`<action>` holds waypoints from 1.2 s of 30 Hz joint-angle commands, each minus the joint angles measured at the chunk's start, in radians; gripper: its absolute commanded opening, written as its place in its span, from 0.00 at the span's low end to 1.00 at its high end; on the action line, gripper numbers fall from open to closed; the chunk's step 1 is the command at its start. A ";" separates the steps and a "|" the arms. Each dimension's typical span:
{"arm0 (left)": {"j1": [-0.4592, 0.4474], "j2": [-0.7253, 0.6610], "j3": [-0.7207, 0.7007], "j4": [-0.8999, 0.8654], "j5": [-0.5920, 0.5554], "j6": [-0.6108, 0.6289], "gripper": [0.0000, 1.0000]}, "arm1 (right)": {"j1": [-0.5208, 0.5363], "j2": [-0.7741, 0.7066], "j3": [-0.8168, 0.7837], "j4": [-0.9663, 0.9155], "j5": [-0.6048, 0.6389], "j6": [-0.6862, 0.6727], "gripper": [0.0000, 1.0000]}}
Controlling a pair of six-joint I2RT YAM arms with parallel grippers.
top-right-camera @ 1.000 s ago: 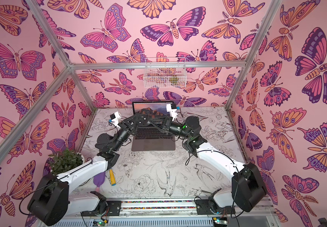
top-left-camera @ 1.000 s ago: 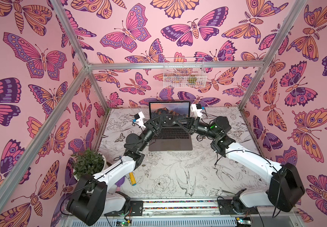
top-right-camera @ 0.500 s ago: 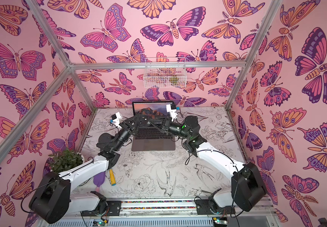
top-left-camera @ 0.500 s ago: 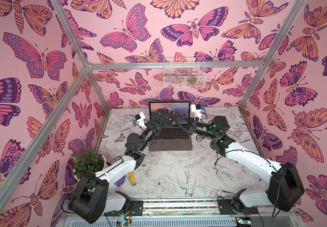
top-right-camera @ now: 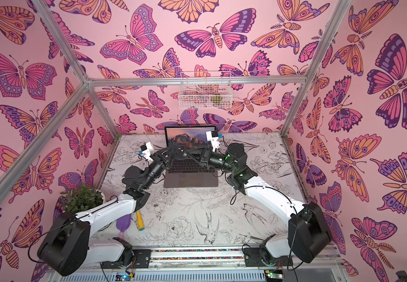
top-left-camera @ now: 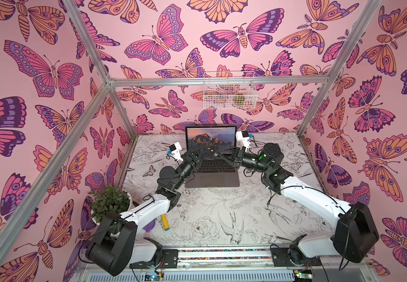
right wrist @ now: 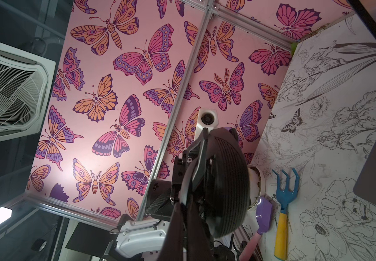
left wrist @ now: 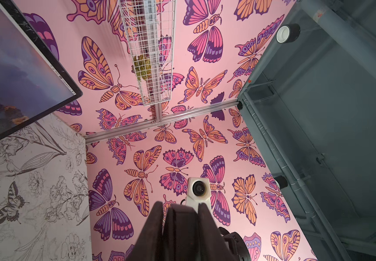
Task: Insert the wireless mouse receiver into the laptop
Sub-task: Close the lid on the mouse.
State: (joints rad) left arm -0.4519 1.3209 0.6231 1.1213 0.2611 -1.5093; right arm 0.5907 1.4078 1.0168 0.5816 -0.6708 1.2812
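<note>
Little has moved in the last second. The dark joint of the right arm has slid a bit toward the left of the frame, closer to the laptop [top-left-camera: 212, 179], and the white forearm of the left arm stands slightly higher. Both claws stay tip to tip over the keyboard, a little below the centre of both top views.

The left claw [top-left-camera: 201, 154] pinches a black rounded piece [right wrist: 225, 180], which looks big in the lower middle of the right wrist view. Whether it is the mouse or its cover, I cannot tell. I think it is held up in the air so that the other claw can work on it.

The right claw [top-left-camera: 219, 153] has its fingers [right wrist: 175, 232] pressed together, right beside that piece. Whether something tiny sits between them, the pictures do not show.

The receiver I do not find in any view, because it is too small and the claws cover their meeting place. My guess is that it is still in the black piece or already in the right pinch.

The laptop stands open at the back middle of the table [top-left-camera: 222, 214] with its screen lit. Its ports are not visible. The stub must later go low and straight to a side edge, and a small tilt could miss the slot.
</note>
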 commanded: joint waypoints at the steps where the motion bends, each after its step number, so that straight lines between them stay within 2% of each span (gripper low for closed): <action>1: -0.001 -0.012 0.000 0.080 -0.013 -0.020 0.00 | 0.001 0.023 0.017 -0.073 0.020 -0.020 0.05; 36: 0.005 -0.022 -0.014 0.038 -0.020 -0.030 0.00 | 0.000 0.052 0.055 -0.098 0.044 -0.009 0.18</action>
State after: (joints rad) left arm -0.4454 1.3224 0.6170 1.0775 0.2306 -1.5249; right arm 0.5907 1.4410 1.0492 0.5106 -0.6437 1.2789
